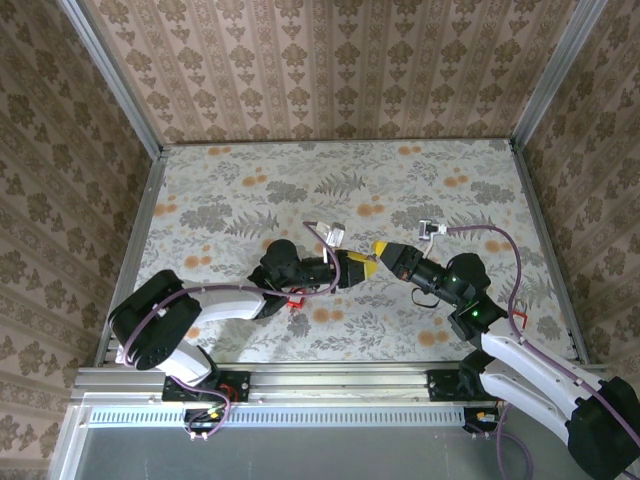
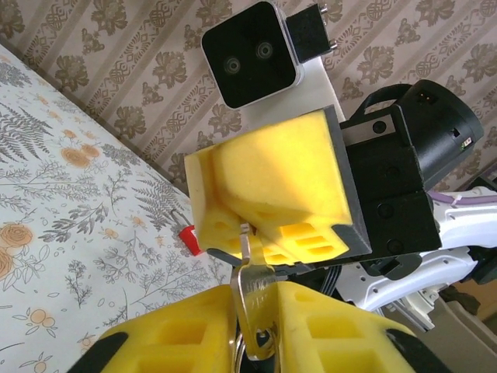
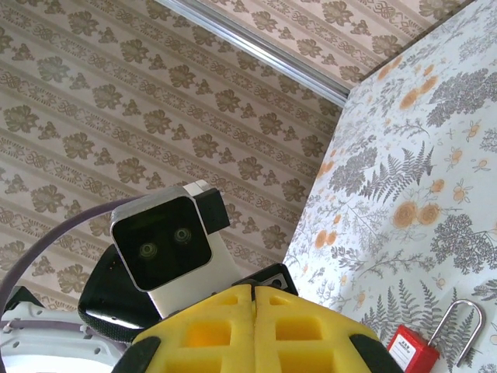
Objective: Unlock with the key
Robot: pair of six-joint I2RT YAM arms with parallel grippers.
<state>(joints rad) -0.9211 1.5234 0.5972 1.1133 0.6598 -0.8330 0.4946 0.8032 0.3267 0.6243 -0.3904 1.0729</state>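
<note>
In the left wrist view a silver key [image 2: 260, 299] stands upright between the yellow pads of my left gripper [image 2: 256, 311], which is shut on its head; a key ring hangs below. The key's blade tip reaches into the seam of my right gripper [image 2: 248, 229], whose yellow pads are pressed together. From above, the left gripper [image 1: 352, 267] and the right gripper [image 1: 382, 250] meet tip to tip over the middle of the table. The red padlock [image 3: 410, 351] with its steel shackle [image 3: 460, 330] lies on the floral table, also seen as the padlock [image 1: 295, 300] under the left arm.
The floral table [image 1: 300, 190] is boxed in by wallpapered walls with aluminium posts [image 1: 110, 75] at the back corners. A purple cable [image 1: 505, 250] loops off the right arm. Both arms stretch raised across the near half of the table.
</note>
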